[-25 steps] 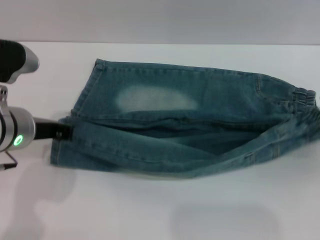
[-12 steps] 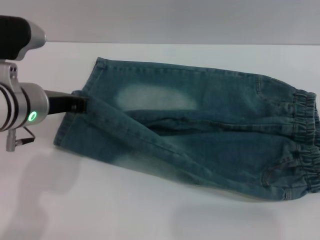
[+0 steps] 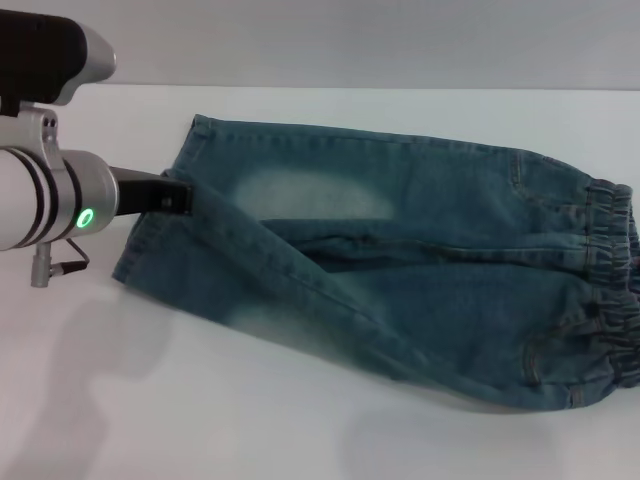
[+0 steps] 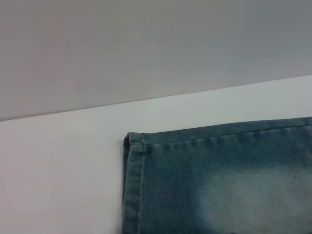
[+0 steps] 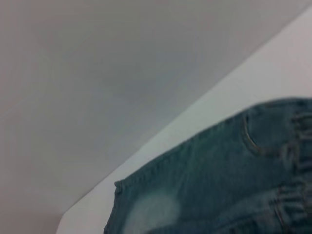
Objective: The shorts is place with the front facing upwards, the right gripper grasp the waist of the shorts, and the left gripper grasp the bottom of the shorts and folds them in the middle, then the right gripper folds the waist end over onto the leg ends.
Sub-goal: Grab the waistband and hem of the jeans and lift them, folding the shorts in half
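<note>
The blue denim shorts [image 3: 420, 250] lie across the white table [image 3: 250, 420], leg hems to the left and the puckered elastic waist [image 3: 612, 290] at the right edge. My left gripper [image 3: 178, 197] pinches the bottom of the shorts at the near leg's hem [image 3: 135, 245] and holds its corner over the far leg. That far leg's hem corner [image 4: 131, 141] lies flat in the left wrist view. The right wrist view shows the shorts [image 5: 204, 180] from the waist [image 5: 300, 146] side. The right gripper is out of view.
The table's far edge [image 3: 400, 86] meets a grey wall. Bare white tabletop runs along the near side and to the left under my left arm [image 3: 50, 200].
My left gripper has carried the near leg's hem away from me and to the right, over the far leg. The waist end has dropped and spread flat at the right.
</note>
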Robot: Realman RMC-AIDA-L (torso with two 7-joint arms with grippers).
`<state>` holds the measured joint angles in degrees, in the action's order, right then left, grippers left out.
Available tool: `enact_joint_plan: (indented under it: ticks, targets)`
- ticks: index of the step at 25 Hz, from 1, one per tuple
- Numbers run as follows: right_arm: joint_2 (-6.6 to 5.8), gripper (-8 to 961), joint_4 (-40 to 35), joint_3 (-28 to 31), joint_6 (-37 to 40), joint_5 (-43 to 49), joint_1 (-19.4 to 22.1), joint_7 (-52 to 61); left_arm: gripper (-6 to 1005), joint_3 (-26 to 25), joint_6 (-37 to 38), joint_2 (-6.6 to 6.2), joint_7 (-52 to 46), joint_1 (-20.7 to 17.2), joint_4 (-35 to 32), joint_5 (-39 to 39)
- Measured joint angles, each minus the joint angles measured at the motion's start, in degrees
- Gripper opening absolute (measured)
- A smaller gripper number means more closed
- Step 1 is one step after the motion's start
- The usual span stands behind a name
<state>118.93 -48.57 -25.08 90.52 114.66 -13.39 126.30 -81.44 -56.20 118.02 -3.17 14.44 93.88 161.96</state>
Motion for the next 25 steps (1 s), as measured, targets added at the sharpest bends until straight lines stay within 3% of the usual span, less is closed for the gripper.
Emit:
enact_joint_plan:
  ticks: [4,8,16,25]
  targets:
    - [-0.05,103,-0.54,1.2,0.19,0.75,2.24,1.88,52,0.26,-0.39,0.08,-0.26,0.46,-0.22,-0.11]
    - [0.06,245,-1.06,1.7,-0.09,1.69,3.44,2.55,53,0.75,-0.44,0.11,-0.32,0.56,-0.26,-0.29]
    - [-0.08,540,6.39,2.37,-2.2,1.99,4.83,-0.29,55,0.17,-1.77,0.03,-0.36,1.73,-0.42,-0.34]
    - [-0.17,532,6.36,2.66,-0.31,1.87,4.87,0.68,57,-0.57,-3.7,0.08,-1.18,3.22,-0.29,-0.4]
